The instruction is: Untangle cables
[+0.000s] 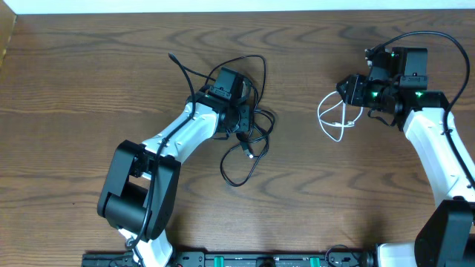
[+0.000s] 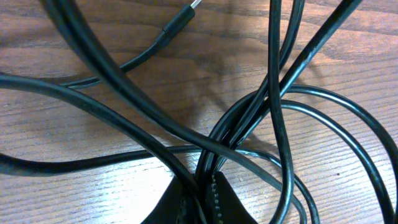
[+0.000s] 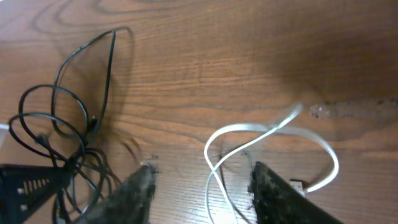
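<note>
A tangle of thin black cables (image 1: 256, 122) lies at the table's middle. My left gripper (image 1: 241, 122) sits on top of it, and the left wrist view shows its jaws (image 2: 208, 190) shut on a bundle of black cables (image 2: 273, 93) that fan out across the wood. One black plug tip (image 2: 186, 12) rests loose. The white cable (image 1: 321, 117) lies apart in a small loop on the right. My right gripper (image 1: 345, 90) hovers over it, open. Its fingers (image 3: 200, 171) straddle the white cable (image 3: 273, 130) without touching it. The black tangle (image 3: 68, 162) shows far left.
The wooden table (image 1: 111, 44) stretches bare to the left and front. A thick black cable (image 1: 423, 35) arcs over my right arm's wrist. The arms' base rail (image 1: 245, 259) runs along the near edge. The table's far edge (image 1: 223, 9) is at the top.
</note>
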Robot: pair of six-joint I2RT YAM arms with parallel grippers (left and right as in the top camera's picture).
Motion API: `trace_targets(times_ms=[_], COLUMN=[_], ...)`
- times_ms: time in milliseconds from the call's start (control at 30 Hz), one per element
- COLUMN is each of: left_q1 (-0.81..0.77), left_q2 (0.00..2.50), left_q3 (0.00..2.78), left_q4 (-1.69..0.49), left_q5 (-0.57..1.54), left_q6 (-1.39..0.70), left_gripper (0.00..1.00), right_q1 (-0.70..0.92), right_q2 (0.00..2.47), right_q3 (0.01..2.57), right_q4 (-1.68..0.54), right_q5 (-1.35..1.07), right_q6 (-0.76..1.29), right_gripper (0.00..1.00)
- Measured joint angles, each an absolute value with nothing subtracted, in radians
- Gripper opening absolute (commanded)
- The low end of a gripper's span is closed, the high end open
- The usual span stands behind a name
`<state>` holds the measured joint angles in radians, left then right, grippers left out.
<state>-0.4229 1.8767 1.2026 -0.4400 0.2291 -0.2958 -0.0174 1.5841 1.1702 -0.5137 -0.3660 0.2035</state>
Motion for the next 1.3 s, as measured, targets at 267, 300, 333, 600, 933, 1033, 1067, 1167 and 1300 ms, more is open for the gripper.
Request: trace_targets(times_ms=[267,300,333,600,933,1033,1067,1167,1300], left_q1=[-0.423,-0.423,-0.423,-0.423,-0.423,-0.423,-0.423,-0.423,-0.423], left_q2=[1.877,1.877,1.877,1.877,1.877,1.877,1.877,1.877,1.877], left_q3=[1.203,1.203,1.203,1.203,1.203,1.203,1.203,1.203,1.203], left_q4=[-0.44,-0.44,-0.44,-0.44,-0.44,-0.44,-0.44,-0.44,-0.44], left_q5=[0.229,0.229,0.229,0.229,0.229,0.229,0.229,0.229,0.229], left_q6=[-0.295,-0.296,-0.296,-0.296,-0.295,-0.295,-0.295,-0.296,-0.295], left_gripper=[0.07,0.07,0.08,0.08,0.08,0.08,0.08,0.08,0.08], right_q1=[-0.017,-0.017,-0.017,-0.017,-0.012,0.003,0.009,0.039,0.073], right_q2=[1.593,1.595,1.597,1.597,1.597,1.597,1.597,1.597,1.597], right_q3=[1.17,1.17,1.17,1.17,1.17,1.17,1.17,1.17,1.165], right_q4=[-0.565,-0.573,-0.582,-0.618,-0.636,-0.664,-0.676,-0.701,-0.715], right_q5=[-0.366,-0.366,-0.366,-0.339,-0.323,-0.31,-0.301,-0.266,-0.225], right_q6=[0.197,0.195,0.192,0.176,0.117,0.093,0.087,0.077,0.07], right_gripper=[0.68,0.7,0.71,0.74,0.75,0.75,0.75,0.75,0.75])
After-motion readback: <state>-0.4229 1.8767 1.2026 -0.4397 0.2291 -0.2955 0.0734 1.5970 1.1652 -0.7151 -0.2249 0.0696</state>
